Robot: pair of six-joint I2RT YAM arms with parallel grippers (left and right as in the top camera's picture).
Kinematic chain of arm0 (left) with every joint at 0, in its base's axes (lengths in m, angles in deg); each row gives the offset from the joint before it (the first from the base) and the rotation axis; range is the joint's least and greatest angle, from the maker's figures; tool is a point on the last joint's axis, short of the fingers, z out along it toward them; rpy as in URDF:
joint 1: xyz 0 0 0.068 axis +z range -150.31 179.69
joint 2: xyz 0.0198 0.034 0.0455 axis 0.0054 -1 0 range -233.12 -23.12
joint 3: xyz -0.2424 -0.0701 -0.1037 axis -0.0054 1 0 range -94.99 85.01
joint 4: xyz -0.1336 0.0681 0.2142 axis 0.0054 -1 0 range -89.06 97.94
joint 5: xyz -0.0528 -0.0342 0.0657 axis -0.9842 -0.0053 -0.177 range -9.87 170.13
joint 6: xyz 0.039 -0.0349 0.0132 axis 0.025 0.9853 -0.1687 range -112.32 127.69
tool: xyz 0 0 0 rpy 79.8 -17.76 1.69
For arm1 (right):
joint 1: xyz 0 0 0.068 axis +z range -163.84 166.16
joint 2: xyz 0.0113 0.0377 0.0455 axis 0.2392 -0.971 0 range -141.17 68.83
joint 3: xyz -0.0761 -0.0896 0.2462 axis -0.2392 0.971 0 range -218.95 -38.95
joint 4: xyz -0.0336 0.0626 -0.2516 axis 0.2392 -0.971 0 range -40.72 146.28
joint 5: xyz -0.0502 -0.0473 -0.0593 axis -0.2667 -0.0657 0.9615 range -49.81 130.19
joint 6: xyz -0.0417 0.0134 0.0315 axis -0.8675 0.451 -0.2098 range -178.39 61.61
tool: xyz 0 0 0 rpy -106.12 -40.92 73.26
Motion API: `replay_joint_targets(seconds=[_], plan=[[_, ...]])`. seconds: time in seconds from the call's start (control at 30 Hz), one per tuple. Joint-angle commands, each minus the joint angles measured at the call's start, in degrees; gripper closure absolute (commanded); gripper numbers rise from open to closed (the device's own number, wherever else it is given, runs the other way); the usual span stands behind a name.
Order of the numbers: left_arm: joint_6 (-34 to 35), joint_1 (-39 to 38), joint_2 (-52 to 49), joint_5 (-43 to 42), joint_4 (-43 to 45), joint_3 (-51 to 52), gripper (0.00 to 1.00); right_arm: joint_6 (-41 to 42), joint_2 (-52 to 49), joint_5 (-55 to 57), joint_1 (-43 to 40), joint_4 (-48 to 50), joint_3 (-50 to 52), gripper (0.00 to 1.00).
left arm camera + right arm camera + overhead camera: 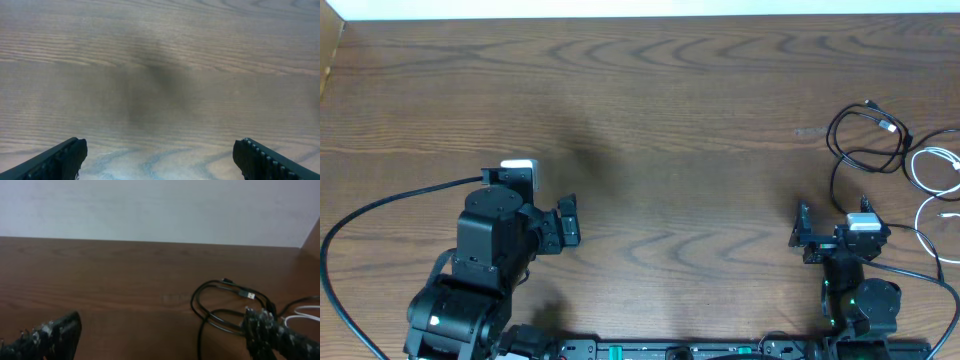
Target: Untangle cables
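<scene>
The cables lie at the table's right edge. A black cable (pixel 865 135) is looped, with a small plug end at the far side, and a white cable (pixel 932 165) curls to its right. My right gripper (pixel 834 215) is open and empty, just short of the black loop. In the right wrist view the black cable (pixel 220 302) lies by the right finger, the white cable (pixel 306 312) is at the far right, and the jaws (pixel 160 335) hold nothing. My left gripper (pixel 574 220) is open and empty at the lower left, far from the cables; its wrist view (pixel 160 157) shows only bare wood.
The wooden table (pixel 670 120) stretches between the two arms. A thick black wire (pixel 380 205) fixed to the left arm arcs across the lower left. A white wall (pixel 150 210) stands behind the table's far edge.
</scene>
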Motion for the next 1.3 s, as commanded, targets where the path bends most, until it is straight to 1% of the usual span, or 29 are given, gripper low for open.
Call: replay_joint_targets(seconds=[0.0,0.27,0.53,1.27], plan=[[-0.76,-0.02,-0.07,0.50,0.02,0.26,0.02,0.55,0.52,-0.68,-0.31,-0.39,0.07,0.01],[-0.76,-0.02,-0.07,0.50,0.02,0.26,0.02,0.96,0.52,-0.66,-0.42,-0.35,0.07,0.01],[-0.76,-0.02,-0.07,0.50,0.02,0.26,0.02,0.98,0.52,-0.68,-2.64,-0.35,0.07,0.01],[-0.76,-0.02,-0.07,0.50,0.02,0.26,0.02,0.96,0.52,-0.66,-2.69,-0.35,0.04,0.01]])
